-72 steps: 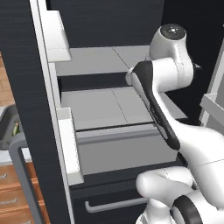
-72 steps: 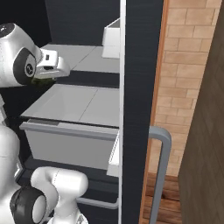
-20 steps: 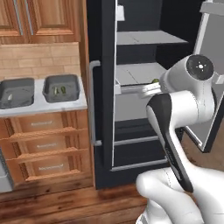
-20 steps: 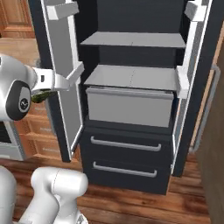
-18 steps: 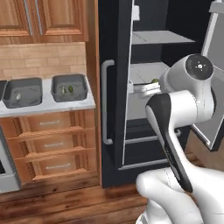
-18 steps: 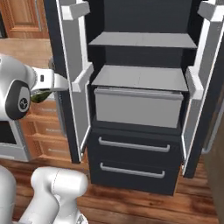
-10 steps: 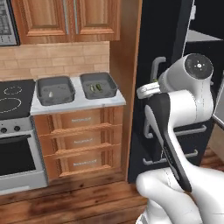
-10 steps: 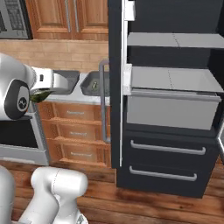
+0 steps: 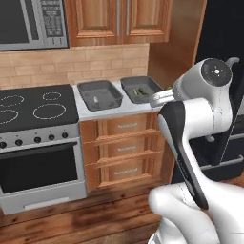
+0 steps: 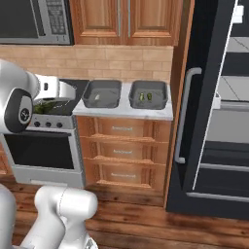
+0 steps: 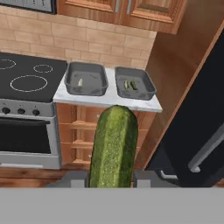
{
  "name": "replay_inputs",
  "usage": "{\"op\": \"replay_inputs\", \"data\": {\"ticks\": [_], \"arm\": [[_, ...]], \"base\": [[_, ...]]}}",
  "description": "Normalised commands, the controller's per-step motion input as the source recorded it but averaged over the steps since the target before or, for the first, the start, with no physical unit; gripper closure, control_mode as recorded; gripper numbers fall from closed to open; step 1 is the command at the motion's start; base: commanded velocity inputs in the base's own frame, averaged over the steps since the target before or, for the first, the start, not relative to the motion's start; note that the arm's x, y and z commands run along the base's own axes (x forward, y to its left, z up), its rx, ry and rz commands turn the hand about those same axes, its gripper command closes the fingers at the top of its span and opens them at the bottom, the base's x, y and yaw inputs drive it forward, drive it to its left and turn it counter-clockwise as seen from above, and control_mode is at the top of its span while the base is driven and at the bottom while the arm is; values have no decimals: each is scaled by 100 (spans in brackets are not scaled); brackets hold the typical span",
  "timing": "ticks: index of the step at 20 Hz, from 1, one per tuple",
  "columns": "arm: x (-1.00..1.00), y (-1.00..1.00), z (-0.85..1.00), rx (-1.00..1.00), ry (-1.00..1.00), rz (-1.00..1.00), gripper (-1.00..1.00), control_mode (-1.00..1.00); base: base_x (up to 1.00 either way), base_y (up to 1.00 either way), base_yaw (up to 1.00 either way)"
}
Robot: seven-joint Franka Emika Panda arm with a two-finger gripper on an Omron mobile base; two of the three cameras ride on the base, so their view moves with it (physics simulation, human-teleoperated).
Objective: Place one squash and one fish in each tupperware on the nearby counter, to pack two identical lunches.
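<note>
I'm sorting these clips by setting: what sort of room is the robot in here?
A home kitchen, rendered rather than real. A black-topped stove with an oven below stands beside a counter with wooden drawers, a microwave hangs above, and a dark fridge stands open to the right.

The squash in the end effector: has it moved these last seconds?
Yes. In the right base view it was at the fridge shelves; now the squash hangs before the stove, left of the fridge.
</note>
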Motion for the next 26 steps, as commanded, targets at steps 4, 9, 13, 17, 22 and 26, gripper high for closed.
{"op": "replay_inputs", "data": {"ticks": [4,9,13,17,22,26], "arm": [[0,0,0,0,0,0,100,100],[0,0,0,0,0,0,100,100],[0,0,0,0,0,0,100,100],[0,0,0,0,0,0,100,100],[0,0,0,0,0,0,100,100],[0,0,0,0,0,0,100,100]], "base": [[59,37,-2],[86,-16,0],[73,-29,0],[60,-27,0],[62,-27,0],[70,-23,0]]}}
